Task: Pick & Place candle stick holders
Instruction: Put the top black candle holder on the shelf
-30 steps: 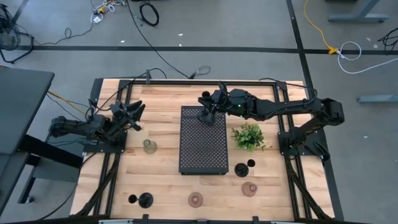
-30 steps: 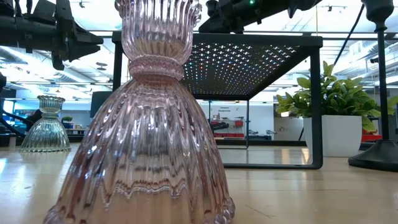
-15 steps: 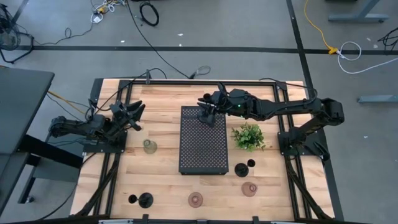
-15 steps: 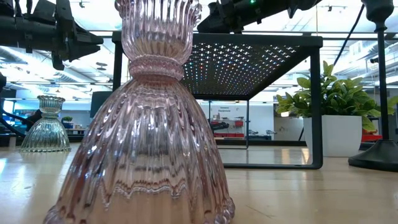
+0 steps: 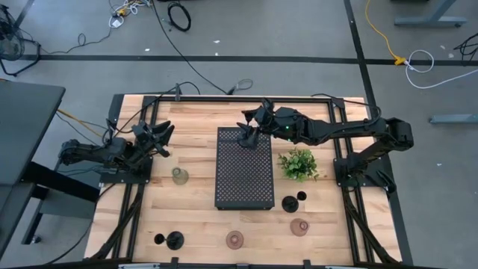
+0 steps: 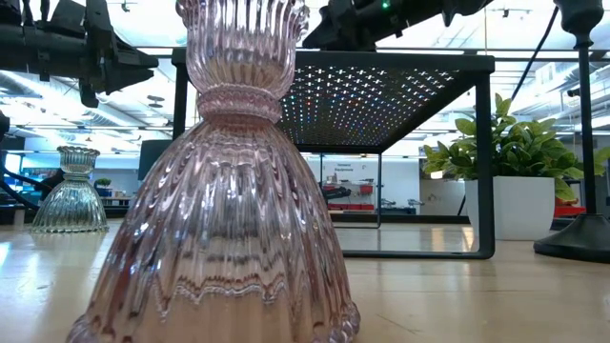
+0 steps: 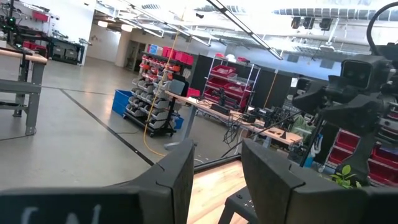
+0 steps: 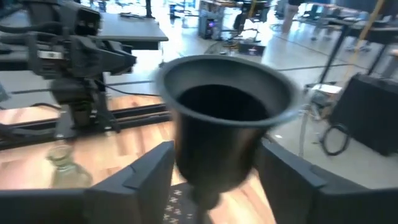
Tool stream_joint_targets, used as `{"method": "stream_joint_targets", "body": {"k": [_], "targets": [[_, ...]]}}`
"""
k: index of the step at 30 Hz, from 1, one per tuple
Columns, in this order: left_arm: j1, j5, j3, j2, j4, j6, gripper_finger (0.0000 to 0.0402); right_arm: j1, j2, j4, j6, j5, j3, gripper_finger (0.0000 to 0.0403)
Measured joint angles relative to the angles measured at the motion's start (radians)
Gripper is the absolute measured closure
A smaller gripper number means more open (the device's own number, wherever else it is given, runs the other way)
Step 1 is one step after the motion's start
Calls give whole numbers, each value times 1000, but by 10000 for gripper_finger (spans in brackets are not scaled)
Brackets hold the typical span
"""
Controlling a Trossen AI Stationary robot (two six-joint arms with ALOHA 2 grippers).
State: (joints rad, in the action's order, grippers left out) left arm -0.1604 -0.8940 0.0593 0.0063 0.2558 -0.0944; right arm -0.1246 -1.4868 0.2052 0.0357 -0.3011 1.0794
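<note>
Up close, the pink glass holder [image 6: 224, 181] is filling the low view and hiding much of the table. On the tray's [image 5: 243, 185] far end a black holder [image 5: 245, 137] is standing upright between the right gripper's [image 5: 249, 127] spread fingers, just being released. The left gripper [image 5: 163, 138] is waiting partly open, empty

Bright, even overhead light (soft shadows); black holder [image 8: 227, 118] close up is motion-blurred.

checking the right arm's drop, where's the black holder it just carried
In the high view the black holder stands on the far end of the perforated tray, with the right gripper open around it, fingers either side of its cup in the right wrist view.
</note>
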Motion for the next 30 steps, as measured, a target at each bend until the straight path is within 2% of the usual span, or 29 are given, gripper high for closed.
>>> {"method": "stream_joint_targets", "body": {"k": [5,11,15,21,30], "targets": [[0,0,0,0,0,0,264,10,0,-24,11,6,0,127],[0,0,0,0,0,0,264,35,0,-50,29,11,0,103],[0,-1,0,0,0,0,264,50,14,-66,51,-37,0,96],[0,-1,0,0,0,0,264,79,80,-164,52,-49,0,94],[0,-3,0,0,0,0,264,138,236,-452,38,-51,1,97]]}}
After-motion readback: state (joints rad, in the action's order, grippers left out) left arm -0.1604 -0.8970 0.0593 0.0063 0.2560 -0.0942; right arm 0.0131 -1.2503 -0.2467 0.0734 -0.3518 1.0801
